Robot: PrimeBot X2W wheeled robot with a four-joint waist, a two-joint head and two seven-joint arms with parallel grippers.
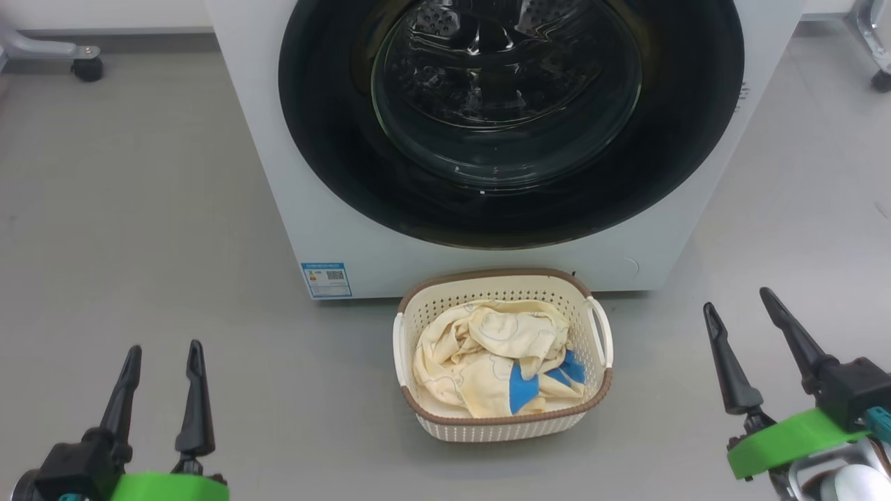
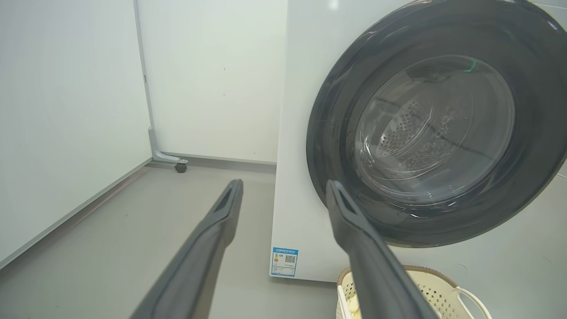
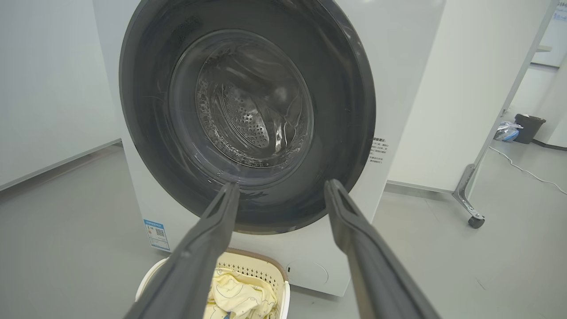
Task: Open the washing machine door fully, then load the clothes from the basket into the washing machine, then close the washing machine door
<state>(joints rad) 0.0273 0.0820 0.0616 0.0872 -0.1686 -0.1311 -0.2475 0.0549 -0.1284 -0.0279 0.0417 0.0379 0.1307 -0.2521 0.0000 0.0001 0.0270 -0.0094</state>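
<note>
Dark, long fingers of the left pincer (image 1: 165, 346) stand spread wide, holding nothing and touching nothing. The right pincer (image 1: 736, 299) is just as wide open and just as empty. Both hang above grey floor (image 1: 139, 209), well apart from each other.

Between the two pincers, a little ahead of their tips, the basket (image 1: 501, 428) sits on the floor. The clothes (image 1: 480, 355) are heaped inside it, pale yellow with blue patches. Only bare floor separates each pincer from the basket.

Beyond the basket, ahead of both pincers, stands the washing machine (image 1: 278, 195). Its door (image 1: 327, 139) is slightly ajar on the white front, and the steel drum (image 3: 248, 128) shows through the glass. The door lies ahead and to the right of the left pincer, and ahead and to the left of the right one. A blue sticker (image 1: 326, 279) sits low on the machine's front, nearer the left pincer. Far off to the right pincer's right stands a dark bin (image 3: 529, 128).
</note>
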